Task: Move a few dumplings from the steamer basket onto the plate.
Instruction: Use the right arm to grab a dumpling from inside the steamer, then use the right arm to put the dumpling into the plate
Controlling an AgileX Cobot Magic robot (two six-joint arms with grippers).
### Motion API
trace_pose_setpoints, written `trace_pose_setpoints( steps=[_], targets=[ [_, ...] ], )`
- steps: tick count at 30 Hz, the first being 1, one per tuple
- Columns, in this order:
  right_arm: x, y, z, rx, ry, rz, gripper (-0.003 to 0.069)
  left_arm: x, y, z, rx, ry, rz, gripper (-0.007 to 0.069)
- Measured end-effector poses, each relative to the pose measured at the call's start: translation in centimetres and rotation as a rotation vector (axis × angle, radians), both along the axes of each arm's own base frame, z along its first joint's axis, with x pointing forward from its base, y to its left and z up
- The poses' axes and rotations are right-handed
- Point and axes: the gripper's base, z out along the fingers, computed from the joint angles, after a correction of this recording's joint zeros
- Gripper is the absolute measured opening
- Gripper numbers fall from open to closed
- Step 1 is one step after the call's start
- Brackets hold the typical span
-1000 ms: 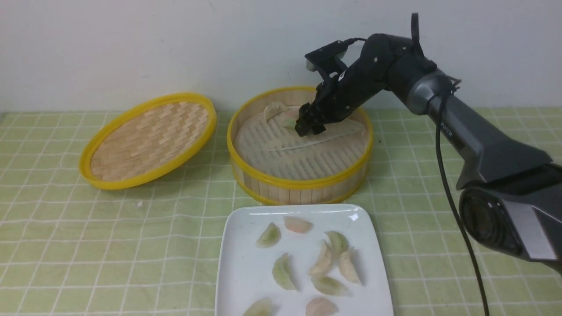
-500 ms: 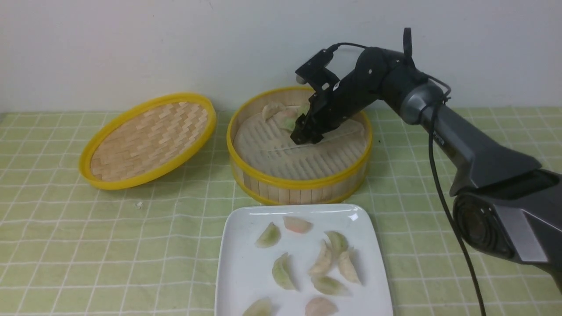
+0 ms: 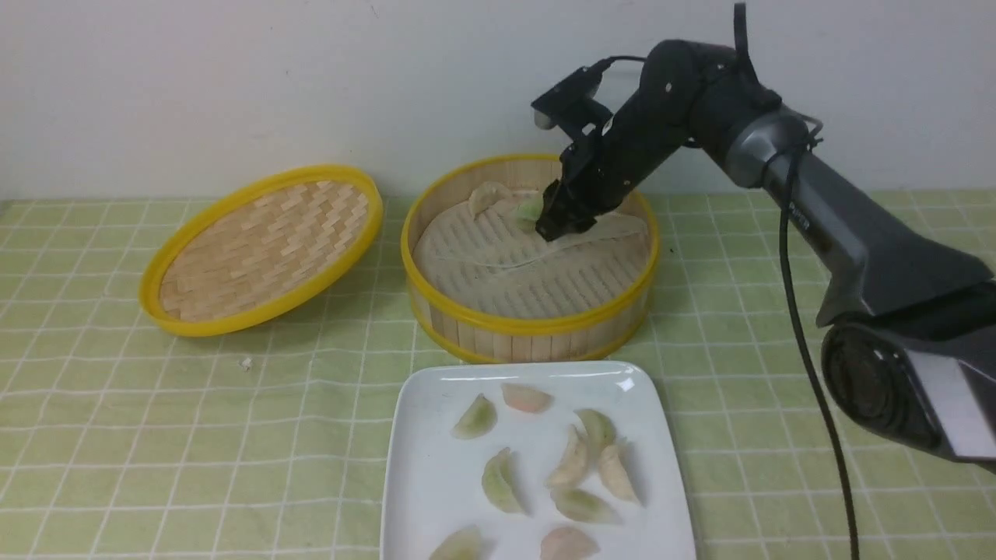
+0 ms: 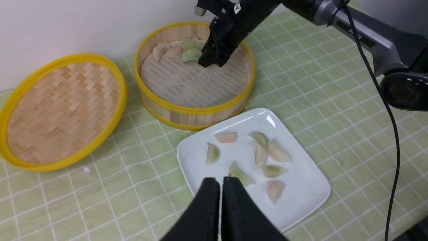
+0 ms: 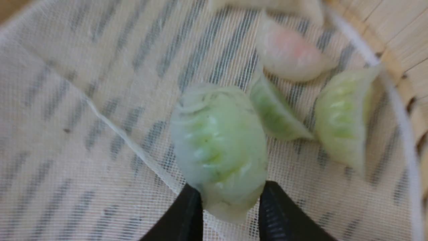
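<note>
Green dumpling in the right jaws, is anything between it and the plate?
Only the near wall of the steamer basket; the green dumpling must clear it. The plate has bare space on its left side.

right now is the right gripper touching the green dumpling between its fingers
Touching. The right wrist view shows the green dumpling pinched between the right gripper's black fingers, both pressed against its sides with no gap.

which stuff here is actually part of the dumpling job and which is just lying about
job: dumplings, basket, plate, right claw gripping a green dumpling
lying about: lid, crumb, left claw (shut, idle)
</note>
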Motion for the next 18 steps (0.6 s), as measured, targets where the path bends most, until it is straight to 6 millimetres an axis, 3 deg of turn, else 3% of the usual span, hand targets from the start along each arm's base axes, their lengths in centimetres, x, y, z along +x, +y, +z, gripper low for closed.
trace_pose_setpoints(
  steps=[3,10,14,17,18],
  targets=[
    [-0.2,-0.2,2.0,0.018,-0.015,-0.048,0.0199,0.0,0.0,0.0,-0.001,0.0,0.001,-0.0006],
    [-1.0,-1.4,3.7,-0.032,0.009,-0.16,0.0199,0.0,0.0,0.0,-0.006,0.004,0.003,-0.0006],
    [-3.5,-2.3,6.1,-0.054,0.055,-0.161,0.0199,0.0,0.0,0.0,-0.006,0.004,0.003,-0.0006],
    [-7.7,-3.8,8.9,-0.073,0.109,-0.158,0.0199,0.0,0.0,0.0,-0.006,0.004,0.003,-0.0006],
    [-8.2,-4.0,9.2,-0.07,0.117,-0.158,0.0199,0.0,0.0,0.0,-0.006,0.004,0.003,-0.0006]
  ],
)
